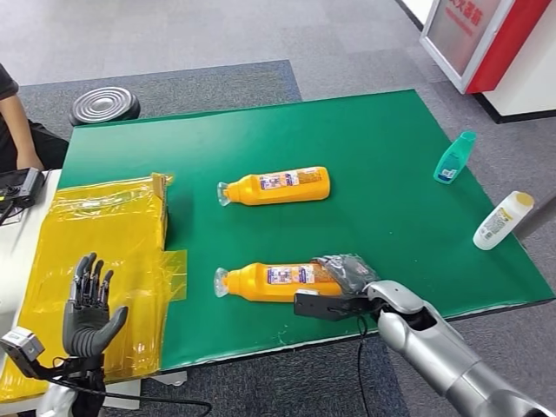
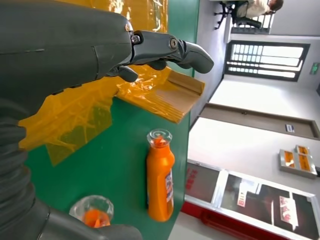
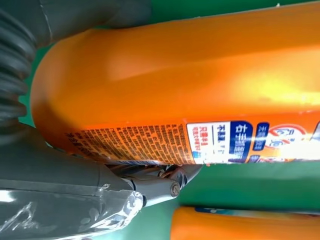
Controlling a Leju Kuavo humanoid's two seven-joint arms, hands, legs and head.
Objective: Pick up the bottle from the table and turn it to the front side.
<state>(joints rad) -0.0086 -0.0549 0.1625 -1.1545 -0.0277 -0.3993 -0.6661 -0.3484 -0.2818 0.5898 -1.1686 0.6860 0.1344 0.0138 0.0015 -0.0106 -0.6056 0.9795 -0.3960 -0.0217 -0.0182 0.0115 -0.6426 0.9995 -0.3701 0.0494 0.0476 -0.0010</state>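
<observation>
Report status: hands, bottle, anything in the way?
Right hand wrapped around base of near orange bottle, bottle lying flat on green table. Left hand open, raised over yellow plastic sheet. Second orange bottle beyond, apart.

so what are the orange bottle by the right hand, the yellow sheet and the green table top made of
Orange bottle: likely glossy plastic; bright highlights run along its smooth body, with a printed label.
Yellow sheet: thin translucent film, probably plastic; it is wrinkled and shiny.
Green table top: matte, no glare; possibly felt or a mat, hard to tell.
</observation>
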